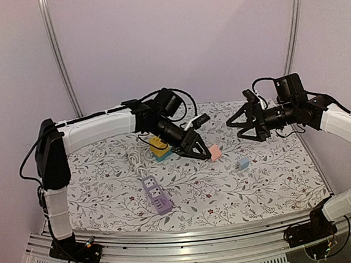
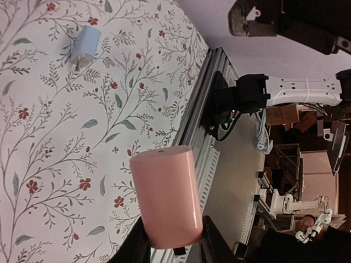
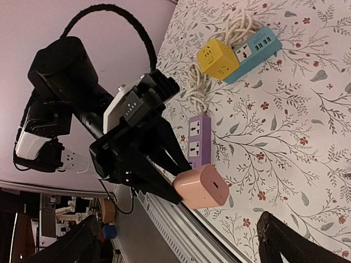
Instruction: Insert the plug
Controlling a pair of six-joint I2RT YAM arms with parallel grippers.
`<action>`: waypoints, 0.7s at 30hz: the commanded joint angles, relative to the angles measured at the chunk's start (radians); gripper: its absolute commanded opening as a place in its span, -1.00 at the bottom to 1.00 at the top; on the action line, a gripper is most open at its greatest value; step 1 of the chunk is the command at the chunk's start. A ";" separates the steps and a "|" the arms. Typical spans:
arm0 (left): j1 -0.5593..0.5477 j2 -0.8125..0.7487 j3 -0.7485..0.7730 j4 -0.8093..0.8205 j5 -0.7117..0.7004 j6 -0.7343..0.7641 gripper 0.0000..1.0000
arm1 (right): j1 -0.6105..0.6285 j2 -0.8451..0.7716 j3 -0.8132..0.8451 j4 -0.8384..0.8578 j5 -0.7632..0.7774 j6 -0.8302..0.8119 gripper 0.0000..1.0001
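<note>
My left gripper (image 1: 207,153) is shut on a pink plug cube (image 1: 215,152) and holds it above the floral mat; the cube shows close up in the left wrist view (image 2: 166,195) and in the right wrist view (image 3: 202,187). A purple power strip (image 1: 156,195) with two sockets lies on the mat below and left of it, also in the right wrist view (image 3: 198,140). My right gripper (image 1: 241,124) is open and empty, held in the air to the right of the pink plug, facing it. A light blue plug (image 1: 243,163) lies on the mat, also in the left wrist view (image 2: 85,46).
A yellow cube adapter (image 1: 159,146) sits on a teal power strip (image 1: 163,156) behind the left arm, with a coiled white cord (image 1: 140,165) running to the purple strip. The metal table rail (image 1: 191,241) runs along the near edge.
</note>
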 commanded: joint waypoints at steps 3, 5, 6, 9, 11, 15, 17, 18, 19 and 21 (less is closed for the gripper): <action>0.043 -0.084 -0.005 0.052 0.227 -0.039 -0.95 | 0.000 0.044 0.011 0.129 -0.274 -0.070 0.83; 0.065 -0.110 -0.039 0.095 0.255 -0.081 -0.96 | 0.003 0.068 0.016 0.150 -0.316 -0.065 0.75; 0.076 -0.123 -0.062 0.134 0.271 -0.114 -0.97 | 0.006 0.080 0.020 0.155 -0.329 -0.058 0.73; 0.085 -0.152 -0.110 0.220 0.338 -0.164 -0.96 | 0.019 0.107 0.035 0.168 -0.368 -0.056 0.63; 0.088 -0.163 -0.125 0.223 0.378 -0.149 -0.96 | 0.032 0.134 0.049 0.172 -0.392 -0.056 0.60; 0.091 -0.172 -0.142 0.225 0.434 -0.136 -0.97 | 0.058 0.184 0.073 0.177 -0.434 -0.064 0.51; 0.090 -0.170 -0.144 0.225 0.450 -0.131 -0.97 | 0.074 0.207 0.085 0.189 -0.453 -0.061 0.48; 0.090 -0.170 -0.144 0.225 0.457 -0.129 -0.98 | 0.082 0.214 0.093 0.192 -0.457 -0.058 0.46; 0.090 -0.171 -0.143 0.226 0.465 -0.126 -0.99 | 0.088 0.225 0.100 0.194 -0.458 -0.057 0.44; 0.090 -0.173 -0.141 0.232 0.478 -0.124 -0.99 | 0.099 0.248 0.112 0.202 -0.465 -0.052 0.39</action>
